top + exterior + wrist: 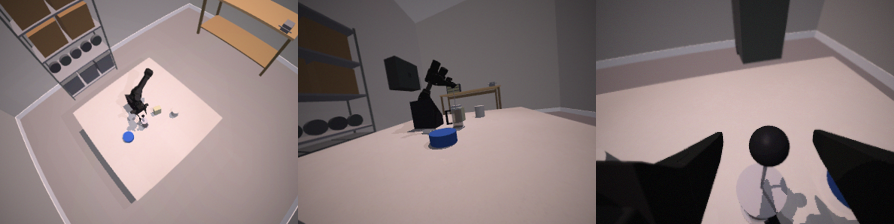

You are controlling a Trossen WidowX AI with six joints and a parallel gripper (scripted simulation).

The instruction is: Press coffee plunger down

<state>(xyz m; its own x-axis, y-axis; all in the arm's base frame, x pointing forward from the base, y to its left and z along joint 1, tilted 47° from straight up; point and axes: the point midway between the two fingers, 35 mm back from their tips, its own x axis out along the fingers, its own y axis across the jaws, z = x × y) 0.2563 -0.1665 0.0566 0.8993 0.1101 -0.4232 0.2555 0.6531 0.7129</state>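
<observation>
The coffee press [144, 123] [458, 119] stands upright on the table, its handle toward the arm's base in the exterior view. Its pale round lid [752, 187] shows in the wrist view. The plunger is up: a thin rod [454, 98] rises well above the lid to a black ball knob [769, 146]. My gripper [454, 86] [767, 136] is open at the height of the knob. The knob is in the gap between the two fingers, with space on both sides and no contact visible. In the exterior view the fingers hide the knob.
A blue disc [128, 137] [443, 138] [837, 189] lies near the press. A pale yellow block [156, 110] and a white cup [174, 113] [479, 111] stand on its other side. A shelf rack and a wooden workbench [237, 41] stand away from the table.
</observation>
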